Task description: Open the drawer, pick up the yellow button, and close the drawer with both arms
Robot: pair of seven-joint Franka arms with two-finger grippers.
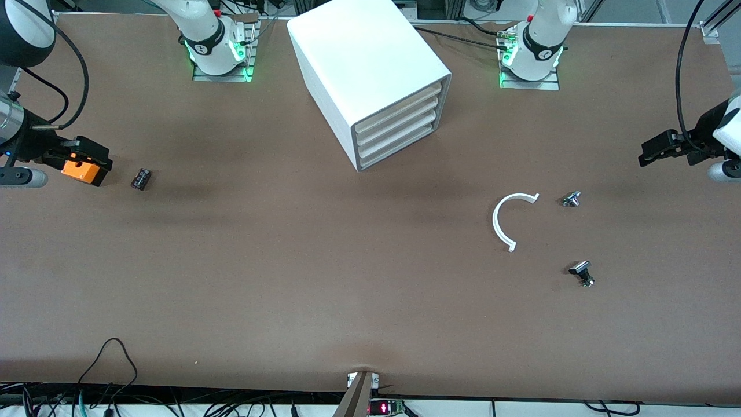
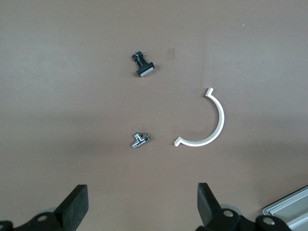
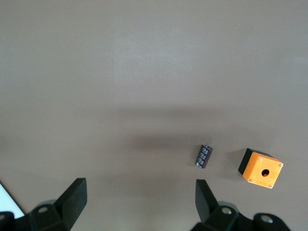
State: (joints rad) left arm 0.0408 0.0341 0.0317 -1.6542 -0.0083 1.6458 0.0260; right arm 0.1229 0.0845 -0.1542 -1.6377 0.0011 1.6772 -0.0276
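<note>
A wide brown bench (image 1: 289,278) with a matte, felt-like surface carries a large white box-shaped cabinet (image 1: 362,63), set at an angle between the two arm bases. Its grey-rimmed front shows four shallow cream drawers stacked one above another. The top drawer (image 1: 405,99) is shut, flush with the three below it. The button cannot be made out for certain in any view, so its place cannot be told.

Toward the left arm's end of the bench, nearer the camera than the cabinet, lies a thin white plastic half-ring (image 1: 509,220) with small flanged ends. Beside it is a small shiny metal fitting (image 1: 571,199), and nearer the camera a small black-and-metal part with a flat head (image 1: 582,272). The three are apart from one another.

Toward the right arm's end lies an orange cube (image 1: 81,169) with a round hole in its top and a black base, and just beside it a small dark flat part (image 1: 140,178).

The left end effector (image 1: 654,153) hangs above the bench at its arm's end, fingers spread wide and holding nothing. The right end effector (image 3: 139,199) hangs over bare bench near the cube, fingers likewise spread and empty. Nothing lies directly in front of the drawers.
</note>
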